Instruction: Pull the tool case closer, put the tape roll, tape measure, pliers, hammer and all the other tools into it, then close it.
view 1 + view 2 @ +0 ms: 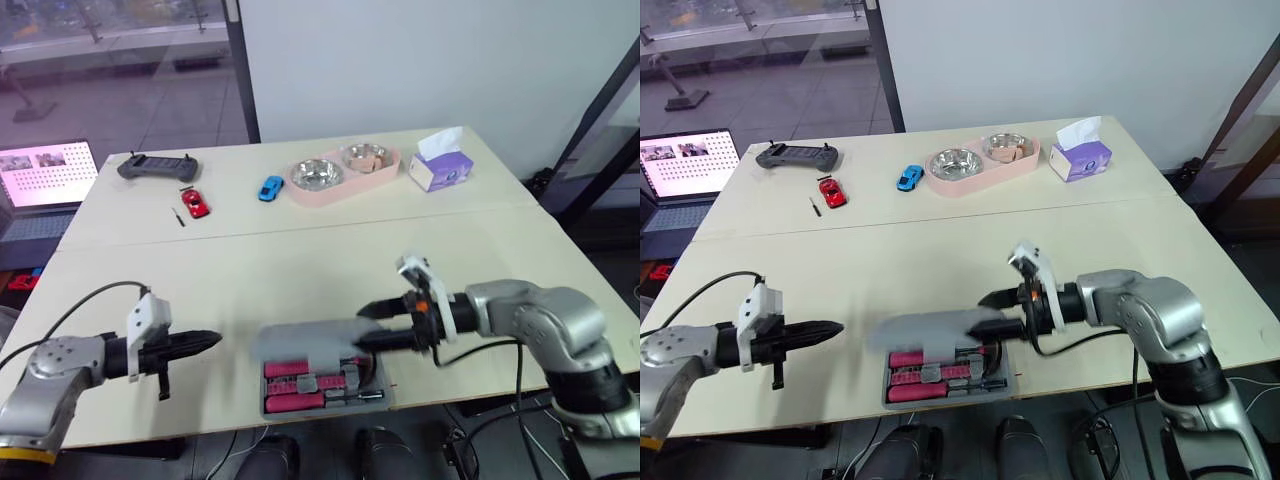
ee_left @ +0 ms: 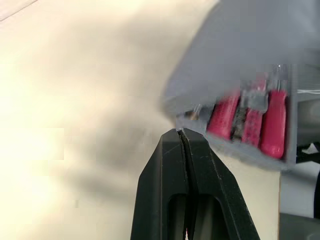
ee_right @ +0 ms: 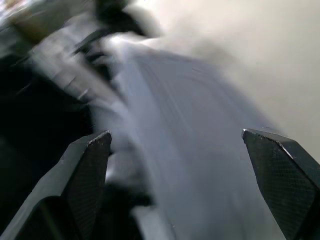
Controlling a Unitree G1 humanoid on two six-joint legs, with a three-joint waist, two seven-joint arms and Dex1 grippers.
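The grey tool case point(image 1: 325, 398) lies at the table's front edge, with several red-handled tools point(image 1: 300, 372) in its tray. Its grey lid point(image 1: 300, 340) hangs partway over the tray, neither flat open nor down. My right gripper point(image 1: 365, 328) is open at the lid's right end, one finger beyond its far edge and one over it; the right wrist view has the lid point(image 3: 170, 125) between the fingers. My left gripper point(image 1: 212, 341) is shut and holds nothing, a short way left of the case; in its wrist view the gripper point(image 2: 180, 132) points at the case point(image 2: 240, 125).
At the table's far side stand a pink tray point(image 1: 345, 190) with two steel bowls, a tissue box point(image 1: 440, 168), a blue toy car point(image 1: 270, 188), a red toy car point(image 1: 195, 203) and a dark controller point(image 1: 157, 166). A laptop point(image 1: 45, 175) is off the table's left.
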